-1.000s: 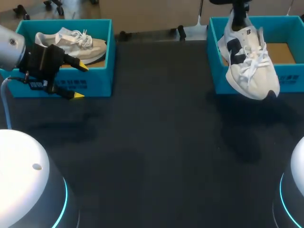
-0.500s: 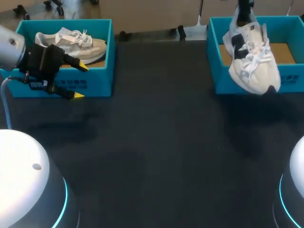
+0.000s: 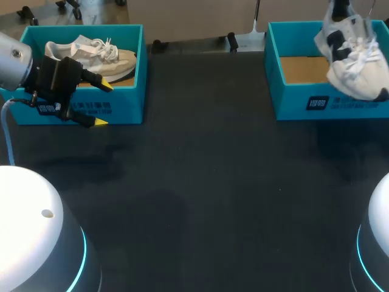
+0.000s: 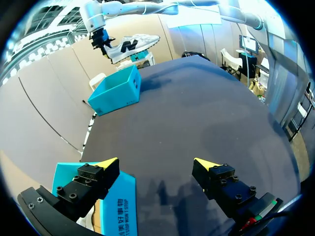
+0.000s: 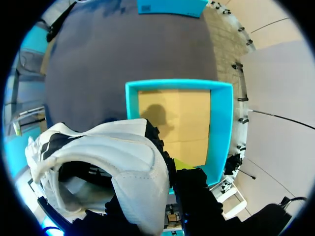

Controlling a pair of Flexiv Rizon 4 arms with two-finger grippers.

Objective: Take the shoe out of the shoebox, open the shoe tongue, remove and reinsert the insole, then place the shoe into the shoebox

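Note:
A white shoe with navy patches (image 3: 355, 58) hangs about level above the front right part of the right teal shoebox (image 3: 304, 100), whose brown floor is bare. My right gripper (image 3: 339, 8) is shut on the shoe's heel collar at the far edge of the head view. From the right wrist, the shoe (image 5: 110, 162) fills the space at the fingers, one yellow fingertip (image 5: 180, 164) shows beside it, and the box (image 5: 220, 128) lies below. My left gripper (image 3: 100, 104) stands open at the front right corner of the left shoebox (image 3: 130, 106), holding nothing.
The left shoebox holds a beige shoe (image 3: 91, 52). In the left wrist view my left gripper (image 4: 157, 164) faces the dark tabletop (image 4: 197, 113), with the right box (image 4: 115, 91) and the hanging shoe (image 4: 130, 44) far ahead.
My right arm has carried the shoe to the right and farther back, from in front of the right box's left part to above its right part. The left arm has not moved.

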